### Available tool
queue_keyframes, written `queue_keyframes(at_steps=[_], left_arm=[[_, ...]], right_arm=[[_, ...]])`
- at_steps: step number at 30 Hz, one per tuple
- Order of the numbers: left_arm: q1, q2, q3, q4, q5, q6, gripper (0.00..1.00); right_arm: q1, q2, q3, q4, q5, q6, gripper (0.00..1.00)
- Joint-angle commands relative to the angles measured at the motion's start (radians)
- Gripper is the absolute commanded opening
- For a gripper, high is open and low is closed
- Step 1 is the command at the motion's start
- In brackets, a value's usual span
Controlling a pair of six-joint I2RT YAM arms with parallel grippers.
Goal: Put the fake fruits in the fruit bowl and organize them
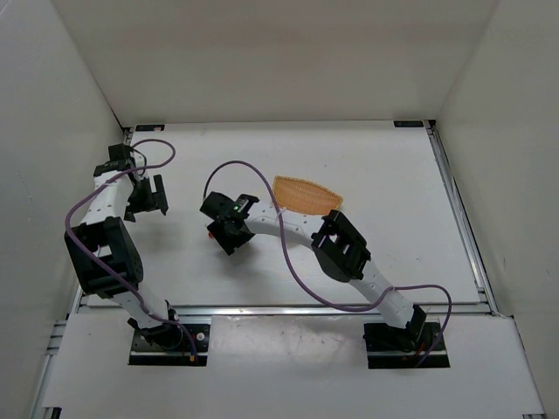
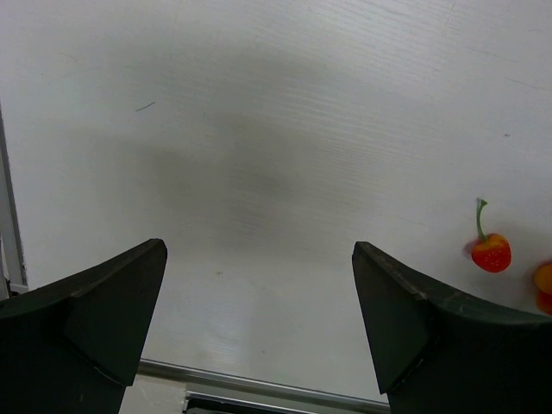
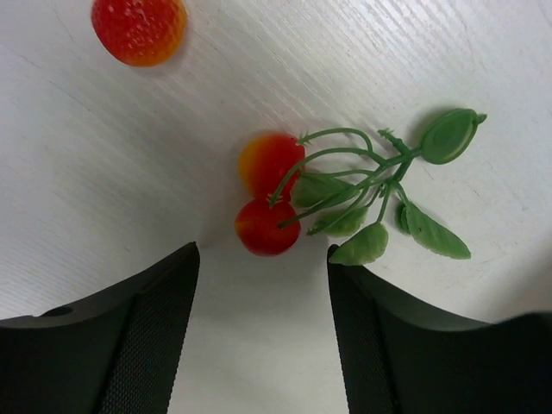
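Observation:
The fake fruits lie on the white table. In the right wrist view a cluster (image 3: 269, 197) of two red-orange balls on green stems with leaves sits just past my fingertips. A single red ball (image 3: 138, 29) lies further off at the upper left. My right gripper (image 3: 263, 254) is open above the table with nothing between its fingers. In the top view the right gripper (image 1: 224, 234) hovers left of the fruit bowl (image 1: 306, 194), a flat tan wicker basket. My left gripper (image 2: 259, 250) is wide open and empty. It sees a stemmed red fruit (image 2: 491, 252) far to its right.
White walls enclose the table on three sides. Metal rails run along the right edge (image 1: 460, 218) and the near edge (image 2: 259, 384). Purple cables (image 1: 288, 262) loop over both arms. The left gripper (image 1: 154, 197) is near the table's left edge.

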Motion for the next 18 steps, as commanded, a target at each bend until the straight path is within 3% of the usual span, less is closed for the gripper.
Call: queue_keyframes(at_steps=[1, 8, 18], left_arm=[[-0.005, -0.035, -0.005, -0.004, -0.010, 0.015, 1.00], [-0.005, -0.035, -0.014, -0.004, -0.010, 0.015, 1.00], [-0.005, -0.035, -0.014, -0.004, -0.010, 0.024, 1.00]], right_arm=[[-0.008, -0.003, 0.058, 0.020, -0.041, 0.016, 0.66], [-0.091, 0.037, 0.058, 0.029, -0.107, 0.205, 0.52], [-0.114, 0.037, 0.058, 0.057, -0.093, 0.244, 0.49]])
